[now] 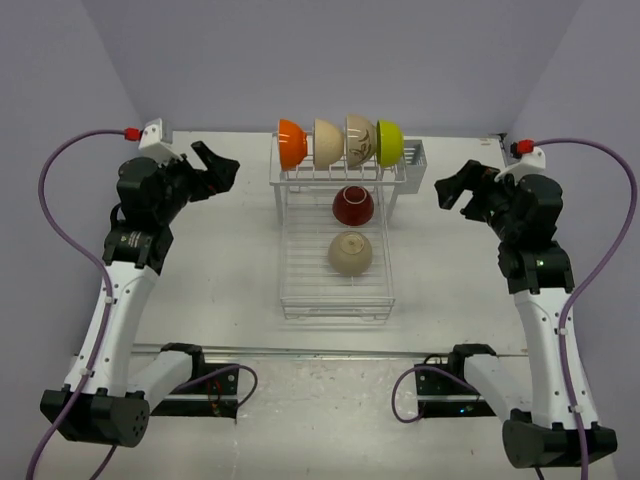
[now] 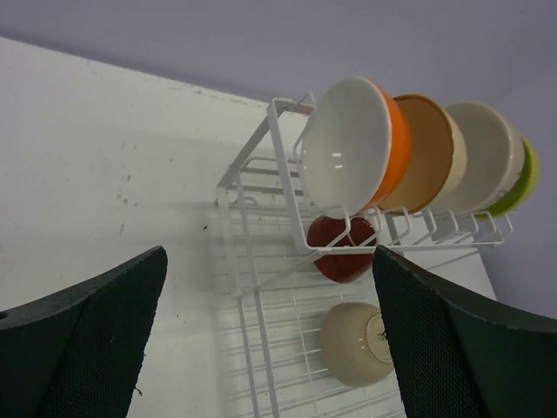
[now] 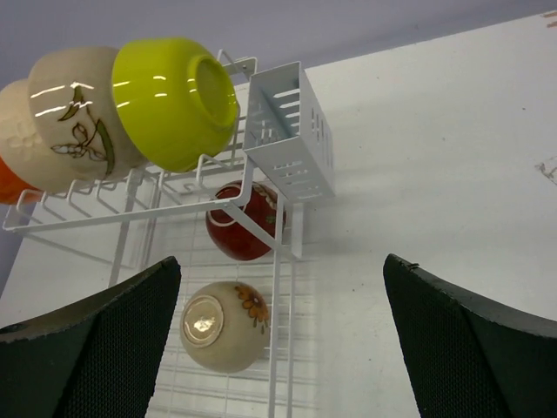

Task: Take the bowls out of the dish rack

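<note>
Left hand [image 1: 218, 172] and right hand [image 1: 452, 190] gape empty beside the white wire dish rack [image 1: 300, 292]. Its six small round bowls [image 1: 291, 144], four on edge, two upturned, look light, slippery, breakable: pinch rims.

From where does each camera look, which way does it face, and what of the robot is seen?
Top external: above and behind the robot, looking down on the white wire dish rack; left arm, right arm, open left gripper and right gripper.
Left wrist: faces the rack's left end, the orange bowl nearest; own dark fingers below.
Right wrist: faces the rack's right end, the lime-yellow bowl nearest; own fingers below.
Both wrist views share the dark red bowl.
</note>
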Available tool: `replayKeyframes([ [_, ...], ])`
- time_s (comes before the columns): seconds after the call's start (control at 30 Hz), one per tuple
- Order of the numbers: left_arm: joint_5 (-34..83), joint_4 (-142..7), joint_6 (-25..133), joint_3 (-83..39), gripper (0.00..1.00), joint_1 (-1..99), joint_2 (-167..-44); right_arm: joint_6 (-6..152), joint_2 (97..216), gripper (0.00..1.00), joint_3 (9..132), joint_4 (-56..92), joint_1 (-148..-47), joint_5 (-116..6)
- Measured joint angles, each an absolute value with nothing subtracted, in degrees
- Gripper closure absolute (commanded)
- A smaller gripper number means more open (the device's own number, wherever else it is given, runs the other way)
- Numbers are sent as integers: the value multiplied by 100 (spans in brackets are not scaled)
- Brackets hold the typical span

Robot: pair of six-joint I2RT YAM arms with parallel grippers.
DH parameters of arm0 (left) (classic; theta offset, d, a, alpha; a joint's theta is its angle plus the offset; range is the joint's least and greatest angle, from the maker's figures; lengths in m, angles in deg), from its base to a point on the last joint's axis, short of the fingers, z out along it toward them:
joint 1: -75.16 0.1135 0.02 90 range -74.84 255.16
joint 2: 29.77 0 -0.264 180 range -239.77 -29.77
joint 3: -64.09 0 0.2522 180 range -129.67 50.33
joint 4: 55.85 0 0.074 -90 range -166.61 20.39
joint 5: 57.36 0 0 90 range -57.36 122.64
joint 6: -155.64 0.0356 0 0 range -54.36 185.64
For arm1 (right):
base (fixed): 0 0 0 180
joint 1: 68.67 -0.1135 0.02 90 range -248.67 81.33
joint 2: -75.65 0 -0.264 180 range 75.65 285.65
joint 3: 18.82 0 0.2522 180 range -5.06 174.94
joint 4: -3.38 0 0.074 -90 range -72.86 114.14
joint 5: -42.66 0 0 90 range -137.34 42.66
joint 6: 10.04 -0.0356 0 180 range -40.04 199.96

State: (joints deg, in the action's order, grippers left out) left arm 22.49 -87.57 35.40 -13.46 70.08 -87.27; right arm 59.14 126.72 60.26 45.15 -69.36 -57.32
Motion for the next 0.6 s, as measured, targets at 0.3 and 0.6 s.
replayKeyframes([
  [0.3,1335,-8110,3520,-2432,0,7008,-9684,5818,12692,1,6605,4707,-6936,-5413],
  [0.6,229,-8409,3164,-4937,12,7015,-11787,5778,13306,1,7589,5590,-6938,-5750],
])
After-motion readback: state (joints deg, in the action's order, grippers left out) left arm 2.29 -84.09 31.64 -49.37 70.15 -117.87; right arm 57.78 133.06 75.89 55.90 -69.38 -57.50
